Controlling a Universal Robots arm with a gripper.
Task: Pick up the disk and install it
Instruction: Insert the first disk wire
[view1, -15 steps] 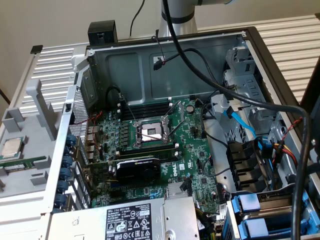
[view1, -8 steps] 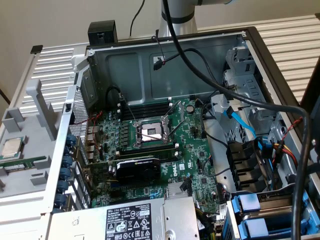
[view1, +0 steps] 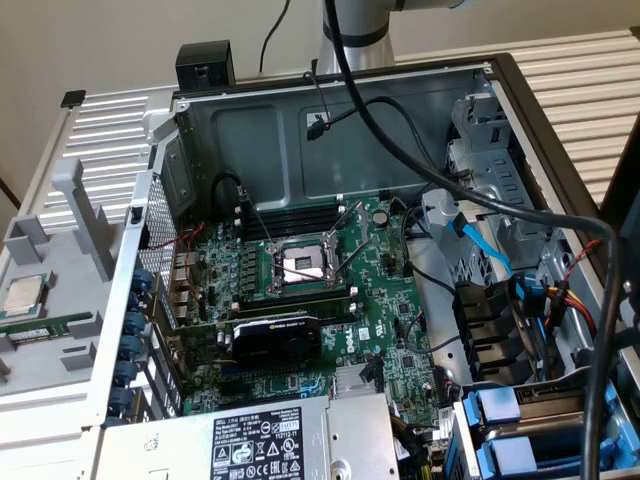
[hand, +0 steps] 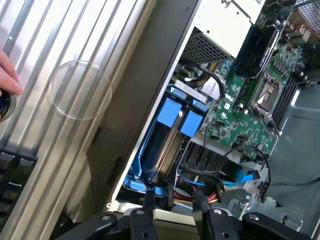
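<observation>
Wrist view | gripper (hand: 173, 200) spread, empty (nothing between fingers) | near disk (hand: 169, 117) inside case (hand: 145, 95)

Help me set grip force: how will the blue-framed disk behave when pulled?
Probably rigid: the disk looks like a solid slab in a moulded blue frame. Slotted inside the case, it should slide rather than tip.

Arm (view1: 356, 22): a smooth, pale silver-grey cylinder with a slight sheen.
Cable (view1: 340, 50): a thick, round black cord running off the arm's side.
Gripper (hand: 173, 197): matte black and angular, with flat link bars joined by round silver pivot bolts.
</observation>
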